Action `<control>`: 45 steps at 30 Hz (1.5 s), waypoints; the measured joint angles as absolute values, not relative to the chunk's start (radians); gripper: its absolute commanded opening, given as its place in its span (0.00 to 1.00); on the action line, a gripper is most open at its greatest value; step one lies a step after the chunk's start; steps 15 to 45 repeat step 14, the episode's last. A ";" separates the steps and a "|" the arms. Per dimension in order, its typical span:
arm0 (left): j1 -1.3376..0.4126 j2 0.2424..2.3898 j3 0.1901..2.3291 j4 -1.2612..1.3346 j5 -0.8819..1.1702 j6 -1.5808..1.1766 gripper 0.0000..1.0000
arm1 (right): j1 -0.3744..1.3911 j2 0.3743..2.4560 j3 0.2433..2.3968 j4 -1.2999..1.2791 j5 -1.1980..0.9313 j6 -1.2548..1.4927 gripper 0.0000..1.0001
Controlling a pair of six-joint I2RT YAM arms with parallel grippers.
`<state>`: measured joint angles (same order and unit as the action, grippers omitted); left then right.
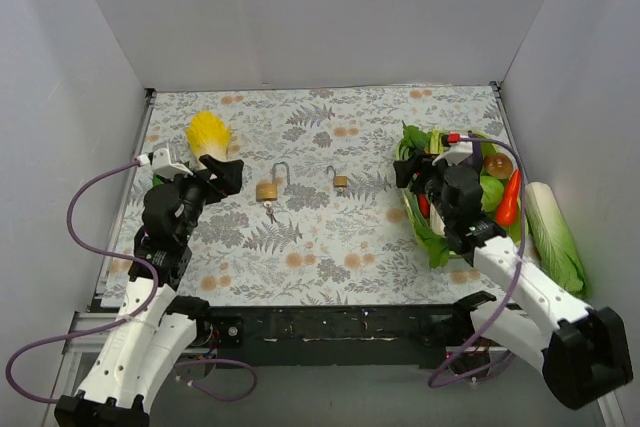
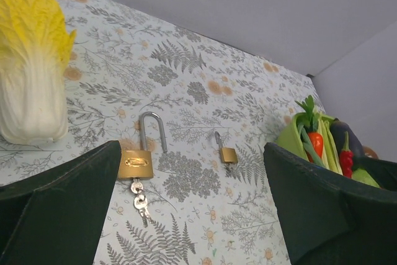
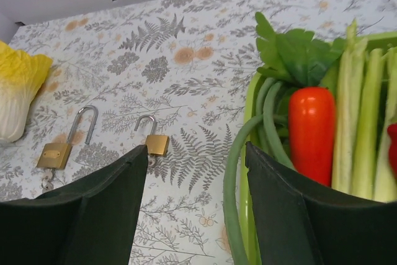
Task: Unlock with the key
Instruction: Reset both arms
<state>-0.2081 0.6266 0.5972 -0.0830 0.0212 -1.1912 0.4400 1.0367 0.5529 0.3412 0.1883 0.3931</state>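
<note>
- Location: the large padlock (image 2: 136, 164) lies flat on the bench (image 1: 330, 247), left of centre, with its shackle pointing away from the arm bases.
- The key (image 2: 141, 202) lies at the near end of the padlock body, touching it. It looks seated in the keyway, and a second key seems to hang from the same ring.
- A small padlock (image 2: 227, 154) lies near it on the right. A key shows at that one too.
- Shackles: both sit offset from their bodies. You can tell from these views that neither is latched.
- Left fingers (image 2: 68, 197): spread wide and holding nothing. They hang just left of the large padlock, beside the yellow cabbage (image 1: 207, 135).
- Right fingers (image 3: 80, 215): spread apart and empty, at the left edge of the green basket (image 2: 286, 141), well apart from the large padlock.
- Handling, padlock: judged hard, smooth and dense for its size. Expect it to slide and spin on the patterned cover if you turn the key without restraint.
- Take the padlock across the two narrow sides of the body, clear of the shackle and the keyway end.
- Handling, key: judged thin, stiff and slick, lying low against the bench. Pinch the flat head across its faces, close to the body.
- Risk: the loose second key may foul the pinch, so approach from the side away from it.
</note>
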 measured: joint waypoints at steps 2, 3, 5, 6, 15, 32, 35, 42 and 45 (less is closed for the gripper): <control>-0.205 0.616 0.597 -0.087 -0.015 -1.191 0.98 | 0.433 0.934 0.542 0.290 0.205 0.355 0.72; -0.205 0.609 0.597 -0.090 -0.031 -1.191 0.98 | 0.433 0.886 0.540 0.265 0.216 0.336 0.72; -0.205 0.590 0.597 -0.095 -0.060 -1.192 0.98 | 0.433 0.797 0.540 0.224 0.243 0.304 0.72; -0.205 0.582 0.597 -0.097 -0.072 -1.193 0.98 | 0.433 0.760 0.540 0.205 0.258 0.290 0.73; -0.205 0.547 0.584 -0.088 -0.117 -1.198 0.98 | 0.433 0.582 0.514 0.120 0.346 0.223 0.73; -0.205 0.547 0.584 -0.088 -0.117 -1.198 0.98 | 0.433 0.582 0.514 0.120 0.346 0.223 0.73; -0.205 0.547 0.584 -0.088 -0.117 -1.198 0.98 | 0.433 0.582 0.514 0.120 0.346 0.223 0.73; -0.205 0.547 0.584 -0.088 -0.117 -1.198 0.98 | 0.433 0.582 0.514 0.120 0.346 0.223 0.73; -0.205 0.547 0.584 -0.088 -0.117 -1.198 0.98 | 0.433 0.582 0.514 0.120 0.346 0.223 0.73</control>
